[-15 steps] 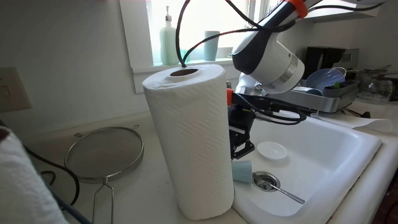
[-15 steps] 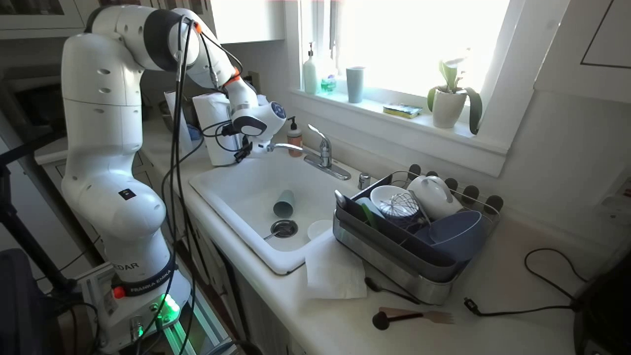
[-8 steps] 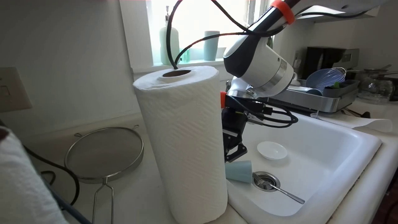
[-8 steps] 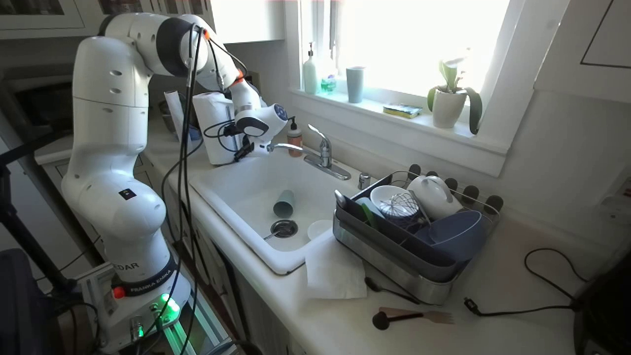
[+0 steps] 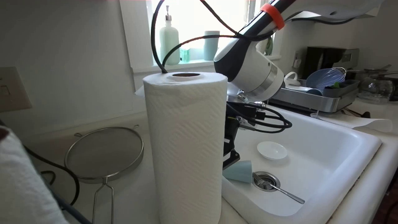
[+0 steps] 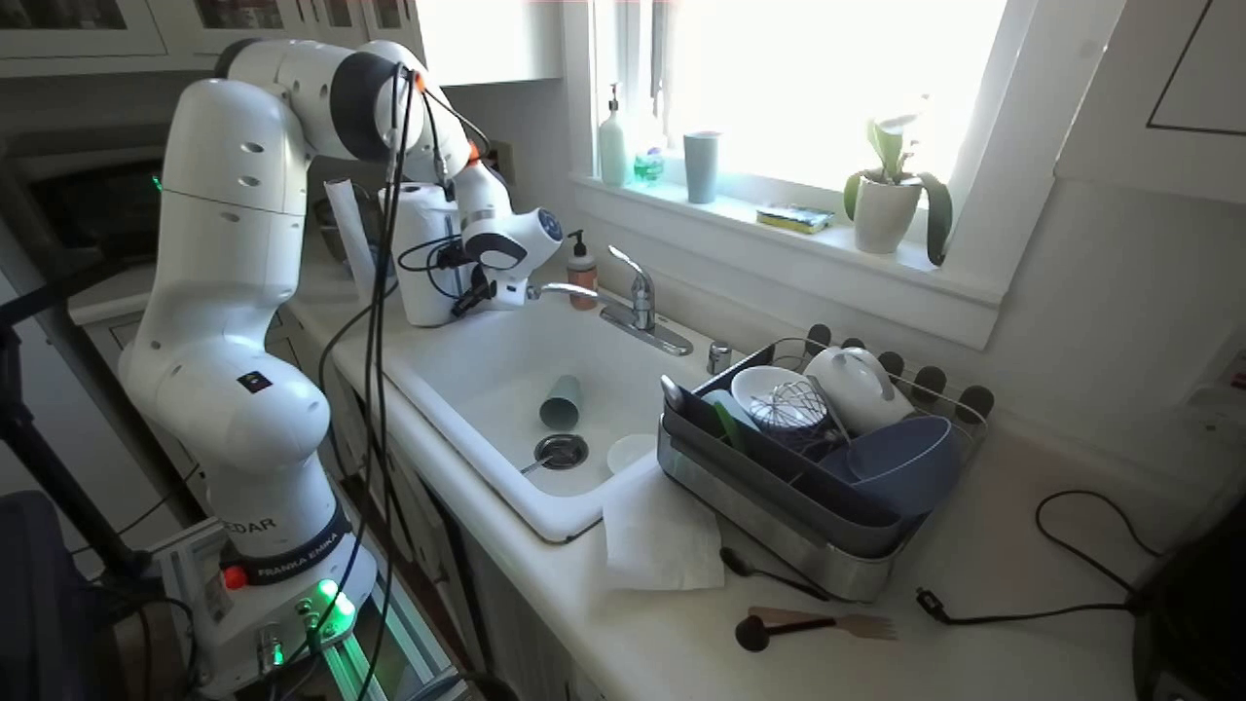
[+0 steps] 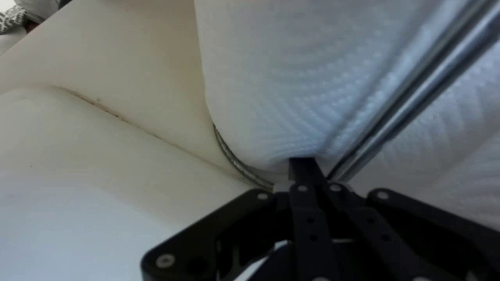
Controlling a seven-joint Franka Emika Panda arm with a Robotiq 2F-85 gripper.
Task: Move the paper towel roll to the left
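Note:
The paper towel roll (image 5: 186, 143) stands nearly upright on the counter beside the sink's rim. It also shows in an exterior view (image 6: 421, 287) and fills the top of the wrist view (image 7: 273, 86). It stands on a thin metal base ring (image 7: 242, 168), with a metal side rod (image 7: 425, 88) along it. My gripper (image 7: 310, 171) has its dark fingertips together low at the roll, beside the rod's lower end. I see nothing clearly between the fingertips. In an exterior view the gripper (image 5: 229, 160) is partly hidden behind the roll.
The white sink (image 5: 314, 161) holds a blue cup (image 5: 242, 171), a white dish (image 5: 272, 151) and a fork (image 5: 290, 195). A strainer (image 5: 104, 149) and another white roll (image 5: 25, 186) are on the opposite side. The faucet (image 6: 641, 297) and a soap bottle (image 6: 582, 277) stand near the arm.
The roll has gone from leaning to nearly upright, its base shifting left and nearer in an exterior view. The gripper and arm have moved the same way.

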